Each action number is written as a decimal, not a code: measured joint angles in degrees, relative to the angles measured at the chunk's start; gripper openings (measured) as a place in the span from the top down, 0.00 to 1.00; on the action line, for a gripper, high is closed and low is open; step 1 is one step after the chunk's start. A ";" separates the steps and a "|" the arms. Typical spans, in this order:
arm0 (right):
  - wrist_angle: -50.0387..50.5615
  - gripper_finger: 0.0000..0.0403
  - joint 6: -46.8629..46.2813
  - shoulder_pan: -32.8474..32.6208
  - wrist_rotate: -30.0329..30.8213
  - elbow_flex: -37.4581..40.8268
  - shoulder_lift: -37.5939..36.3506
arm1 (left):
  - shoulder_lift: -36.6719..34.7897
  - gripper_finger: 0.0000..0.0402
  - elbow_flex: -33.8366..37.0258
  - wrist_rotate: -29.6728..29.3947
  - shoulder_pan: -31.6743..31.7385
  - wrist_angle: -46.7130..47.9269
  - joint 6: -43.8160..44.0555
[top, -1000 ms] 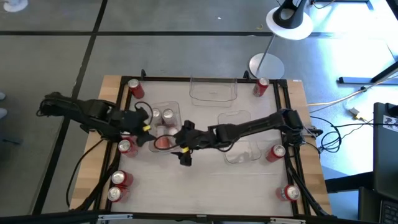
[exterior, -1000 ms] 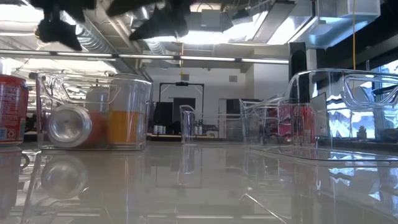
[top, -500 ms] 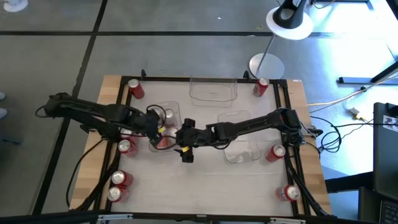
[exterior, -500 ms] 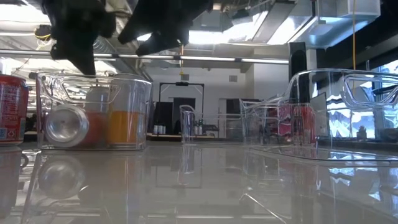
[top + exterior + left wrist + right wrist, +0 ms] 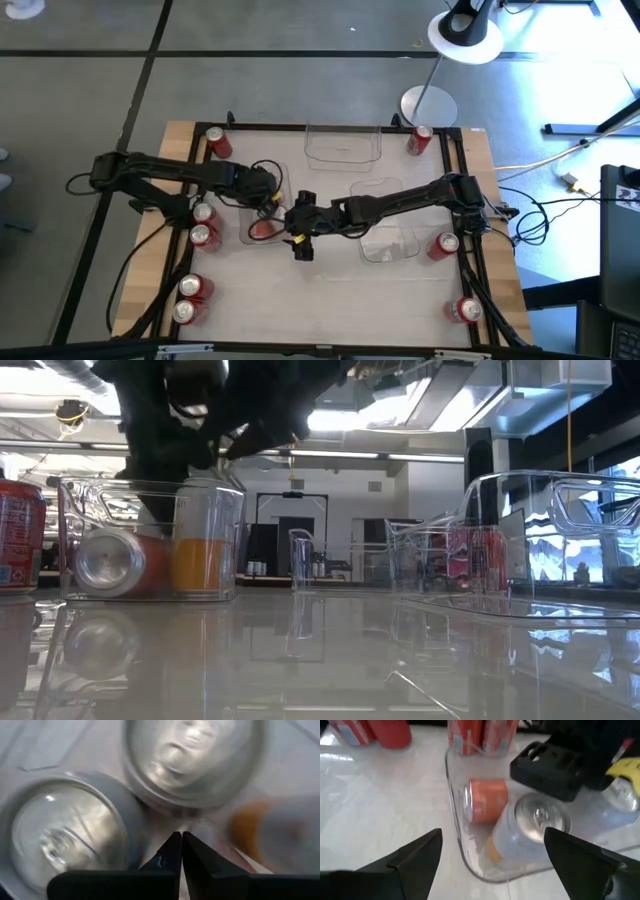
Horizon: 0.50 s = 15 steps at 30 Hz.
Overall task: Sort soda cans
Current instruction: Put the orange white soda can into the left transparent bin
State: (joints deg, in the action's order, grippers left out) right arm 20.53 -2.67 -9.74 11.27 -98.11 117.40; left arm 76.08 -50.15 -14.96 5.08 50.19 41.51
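Note:
A clear bin (image 5: 262, 205) at the table's left-centre holds several soda cans. An orange one lies on its side (image 5: 487, 800), with its silver end (image 5: 105, 563) toward the near edge. A pale one with an orange base (image 5: 530, 827) stands beside it, and two silver tops (image 5: 65, 835) (image 5: 192, 750) show in the left wrist view. My left gripper (image 5: 180, 836) is shut and points steeply down into the bin between those tops. My right gripper (image 5: 492, 834) hangs wide open just right of the bin, above the table (image 5: 330, 290), holding nothing. My left gripper has its shut fingertips (image 5: 172, 845) down in the gap between two upright cans in the bin, coming from above. Whether they touch either can, I cannot tell.
Red cans stand along the left edge (image 5: 203, 237) (image 5: 190, 290), at the far corners (image 5: 217, 142) (image 5: 420, 138) and on the right (image 5: 446, 244) (image 5: 466, 311). Two more clear bins sit at far centre (image 5: 343, 148) and right of centre (image 5: 388, 235), under the right arm.
My left gripper has swung toward the table's right, sunk into the bin and tipped to point steeply down. Its fingers have shut on the way. My right gripper has stayed open beside the bin.

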 joint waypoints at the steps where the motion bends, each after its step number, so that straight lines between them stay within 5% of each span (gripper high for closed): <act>1: 0.00 0.14 -0.58 0.00 -0.02 0.52 0.00 | 0.59 0.99 0.00 -0.74 0.27 0.00 0.18; 15: -1.35 0.14 -4.53 0.00 -1.40 3.41 0.00 | 6.55 0.99 -0.31 -1.74 0.07 -0.37 1.54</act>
State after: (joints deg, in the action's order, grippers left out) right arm 19.18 -7.20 -9.74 9.87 -94.70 117.40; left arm 82.64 -50.46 -16.70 5.15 49.82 43.04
